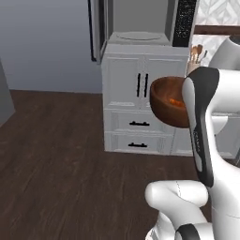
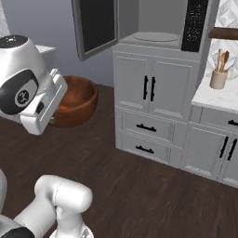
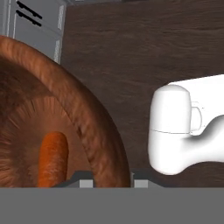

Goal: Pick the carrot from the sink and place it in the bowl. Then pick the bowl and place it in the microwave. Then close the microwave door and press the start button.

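The reddish-brown wooden bowl (image 1: pixel 165 104) (image 2: pixel 78 98) hangs in the air, left of the grey cabinets under the microwave. The orange carrot (image 3: pixel 53 158) (image 1: pixel 176 101) lies inside it. My gripper (image 3: pixel 113 183) is shut on the bowl's rim (image 3: pixel 89 111), one fingertip inside and one outside. The microwave (image 2: pixel 158 21) is higher up, its cavity open and its round turntable (image 1: pixel 138 35) bare. The microwave door (image 2: pixel 97 25) (image 1: pixel 96 28) is swung out to the left. A black control strip (image 2: pixel 194 23) runs down its right side. The sink is out of view.
Below the microwave are grey cabinet doors (image 2: pixel 148 88) and two drawers (image 2: pixel 146 128) with black handles. At the right a white counter (image 2: pixel 216 95) carries a utensil holder (image 2: pixel 218 76). Dark wood floor (image 1: pixel 56 154) spreads to the left and front.
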{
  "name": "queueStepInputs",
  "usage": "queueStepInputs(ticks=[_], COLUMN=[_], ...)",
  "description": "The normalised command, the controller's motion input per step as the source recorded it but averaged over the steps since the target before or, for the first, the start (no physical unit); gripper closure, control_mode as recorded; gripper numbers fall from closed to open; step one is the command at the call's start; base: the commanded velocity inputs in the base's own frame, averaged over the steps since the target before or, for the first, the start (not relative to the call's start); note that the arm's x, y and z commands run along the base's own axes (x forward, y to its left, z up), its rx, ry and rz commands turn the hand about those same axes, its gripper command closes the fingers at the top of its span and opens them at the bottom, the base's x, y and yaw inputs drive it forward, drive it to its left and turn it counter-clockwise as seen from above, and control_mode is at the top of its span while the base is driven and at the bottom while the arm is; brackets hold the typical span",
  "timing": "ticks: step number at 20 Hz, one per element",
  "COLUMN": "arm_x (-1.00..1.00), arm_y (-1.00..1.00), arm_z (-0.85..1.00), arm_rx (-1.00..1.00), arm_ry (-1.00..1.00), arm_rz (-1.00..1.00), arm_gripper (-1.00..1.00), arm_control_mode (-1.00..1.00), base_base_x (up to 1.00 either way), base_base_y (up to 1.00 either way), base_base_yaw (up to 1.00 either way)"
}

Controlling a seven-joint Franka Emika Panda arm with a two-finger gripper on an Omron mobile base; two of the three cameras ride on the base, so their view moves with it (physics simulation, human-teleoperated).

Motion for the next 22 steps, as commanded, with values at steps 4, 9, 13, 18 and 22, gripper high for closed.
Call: queueStepInputs(ticks=[4,9,13,18,22], arm_x=[0.0,0.0,0.0,0.0,0.0], arm_y=[0.0,0.0,0.0,0.0,0.0], arm_z=[0.0,0.0,0.0,0.0,0.0], arm_rx=[0.0,0.0,0.0,0.0,0.0], arm_ry=[0.0,0.0,0.0,0.0,0.0], arm_rz=[0.0,0.0,0.0,0.0,0.0], arm_gripper=[1.0,1.0,1.0,1.0,1.0], arm_control_mode=[1.0,1.0,1.0,1.0,1.0], base_base_x=[0.79,0.98,1.0,0.88,0.92], base_base_y=[-0.97,-0.54,-0.16,-0.59,-0.06], base_base_yaw=[0.26,0.16,0.25,0.23,0.13])
